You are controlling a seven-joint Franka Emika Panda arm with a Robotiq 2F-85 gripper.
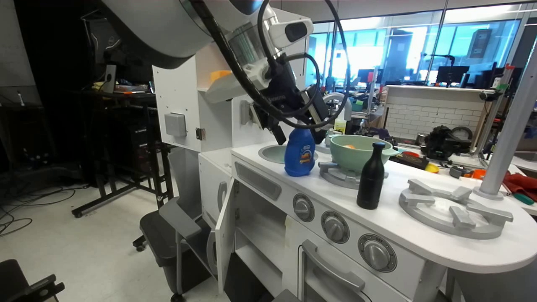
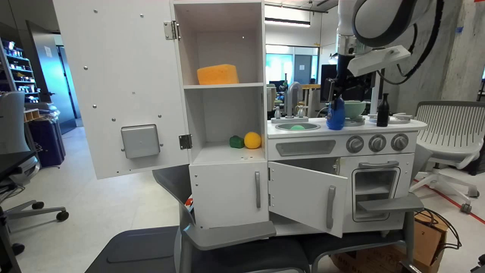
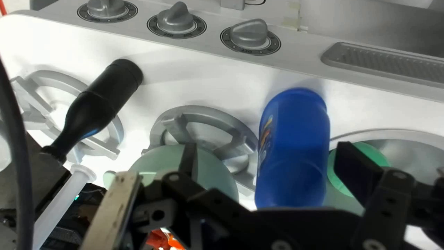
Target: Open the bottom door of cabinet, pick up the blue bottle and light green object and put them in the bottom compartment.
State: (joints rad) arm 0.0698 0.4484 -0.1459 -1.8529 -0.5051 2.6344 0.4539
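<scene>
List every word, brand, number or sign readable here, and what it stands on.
"ROBOTIQ", faint: on the gripper.
"OFF", faint: on the rightmost dial in an exterior view.
Too small or blurred: the label on the blue bottle; remaining dial markings; the sheet on the far door.

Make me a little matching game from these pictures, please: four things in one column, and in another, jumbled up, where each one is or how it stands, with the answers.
Things
1. bright blue plastic bottle
2. rounded light green object
3. wide pale green bowl
4. flat white rectangular door below the round grey sink

Places and states
A. swung open
B. upright on the white countertop, between the jaws of the open black gripper
C. resting on a round grey burner
D. inside the sink

Right pairs
1-B, 2-D, 3-C, 4-A
</scene>
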